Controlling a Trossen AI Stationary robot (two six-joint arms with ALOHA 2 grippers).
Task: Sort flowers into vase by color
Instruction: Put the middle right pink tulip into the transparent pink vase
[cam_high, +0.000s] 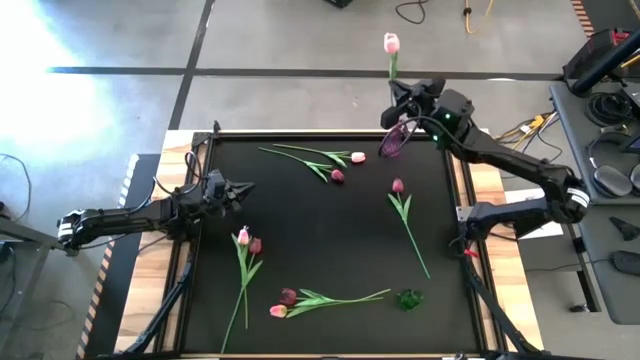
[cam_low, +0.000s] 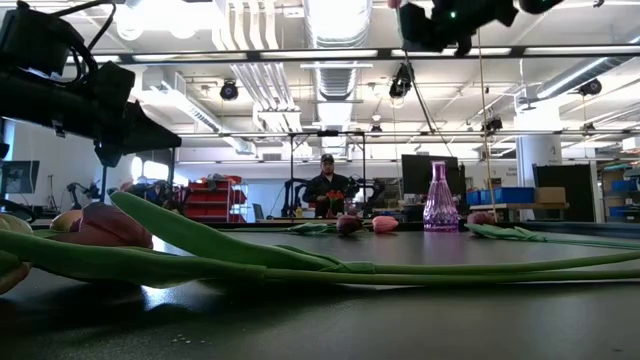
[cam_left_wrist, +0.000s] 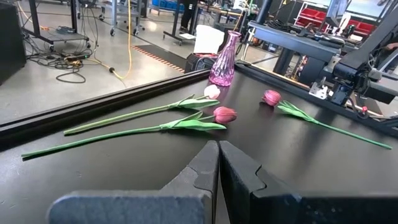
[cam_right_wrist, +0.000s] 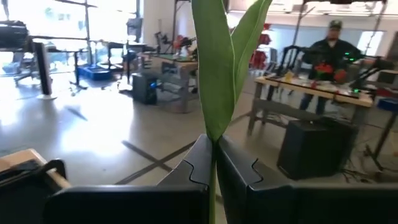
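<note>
The right gripper (cam_high: 404, 95), clamped on a pink tulip's (cam_high: 391, 43) stem, hangs directly above the vase (cam_high: 393, 142); the left gripper (cam_high: 240, 188) is closed, empty.

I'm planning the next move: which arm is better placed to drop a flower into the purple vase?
The right arm. Its gripper is shut on a pale pink tulip near the purple vase. The left gripper is shut and empty, across the table.
</note>
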